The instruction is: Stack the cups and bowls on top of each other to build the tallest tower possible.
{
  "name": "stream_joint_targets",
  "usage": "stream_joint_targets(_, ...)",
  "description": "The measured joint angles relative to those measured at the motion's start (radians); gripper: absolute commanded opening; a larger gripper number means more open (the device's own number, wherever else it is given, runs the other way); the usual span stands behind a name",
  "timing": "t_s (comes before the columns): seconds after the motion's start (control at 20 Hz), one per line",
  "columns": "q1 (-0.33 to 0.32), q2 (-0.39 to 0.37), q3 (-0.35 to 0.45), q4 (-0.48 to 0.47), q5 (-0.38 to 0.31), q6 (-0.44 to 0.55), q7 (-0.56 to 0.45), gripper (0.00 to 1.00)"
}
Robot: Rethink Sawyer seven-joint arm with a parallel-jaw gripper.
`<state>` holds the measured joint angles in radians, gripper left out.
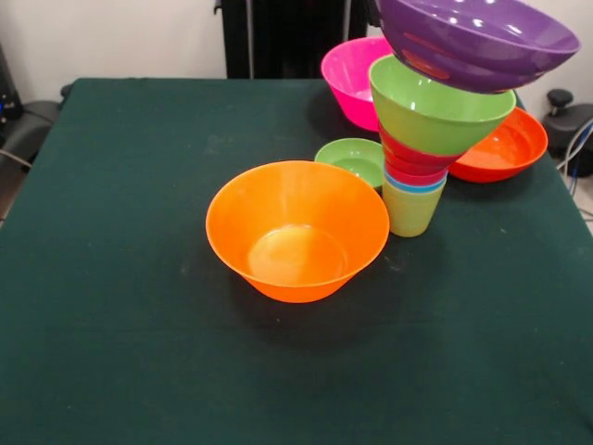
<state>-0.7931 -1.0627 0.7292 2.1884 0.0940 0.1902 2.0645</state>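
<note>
Big orange bowl (pixel 297 232), at 8 o'clock from the tower (pixel 435 130): light, stiff, slick, take by rim; gripper barely visible, state unknown.

pink bowl (pixel 350 76): partly hidden by tower (pixel 435 139) | red-orange bowl (pixel 505 148): partly hidden

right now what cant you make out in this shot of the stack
- Gripper: barely visible in the front view.
- Pink bowl: its right side is hidden by the tower.
- Red-orange bowl: its left part is behind the lime green bowl.
- Small green bowl: partly covered by the big orange bowl.
</note>
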Motion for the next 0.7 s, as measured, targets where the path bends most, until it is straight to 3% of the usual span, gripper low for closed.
stream_joint_targets(0.45, -0.013, -0.015, 0.009, 0.06, 0.008, -0.065, 0.058, 0.0)
stream_joint_targets(0.7, -0.076, -0.008, 0.061, 0.106, 0.008, -0.098, 0.088, 0.0)
